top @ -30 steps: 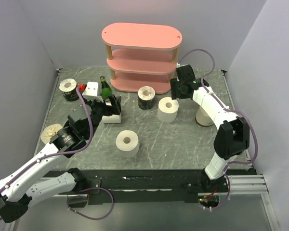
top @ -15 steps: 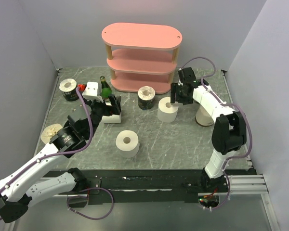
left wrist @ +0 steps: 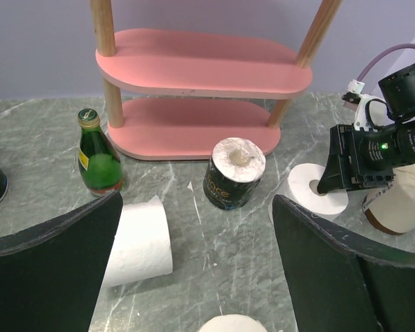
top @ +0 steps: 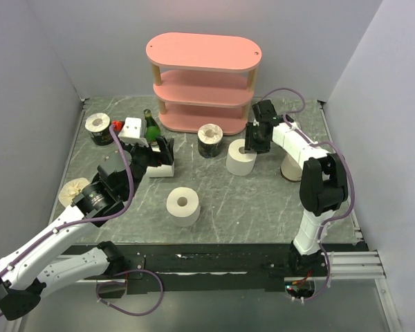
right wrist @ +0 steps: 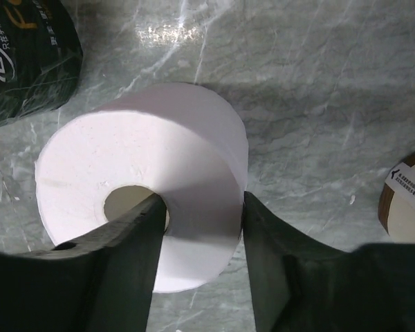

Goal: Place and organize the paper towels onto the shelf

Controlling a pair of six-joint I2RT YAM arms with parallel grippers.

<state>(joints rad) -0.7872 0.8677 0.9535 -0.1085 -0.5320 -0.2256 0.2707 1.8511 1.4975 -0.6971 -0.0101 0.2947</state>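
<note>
The pink shelf (top: pixel 203 52) stands at the back with nothing on its boards. An upright white paper towel roll (top: pixel 239 160) stands in front of it. My right gripper (top: pixel 252 143) is shut on this roll's wall (right wrist: pixel 138 173), one finger in the hollow core and the other on the outside. My left gripper (top: pixel 162 153) hangs open over a white roll lying on its side (left wrist: pixel 138 238). A dark-banded roll (top: pixel 210 140) stands beside the shelf's foot and another (top: pixel 97 129) at the far left. One more white roll (top: pixel 182 205) stands near the front. A cream roll (top: pixel 74 190) lies left, a beige one (top: pixel 292 168) right.
A green glass bottle (top: pixel 151 128) stands just behind my left gripper. Grey walls close in the table on the left, right and back.
My right gripper has come down toward the upright white roll, slid one finger into its core and closed on its wall. The left arm has not moved.
</note>
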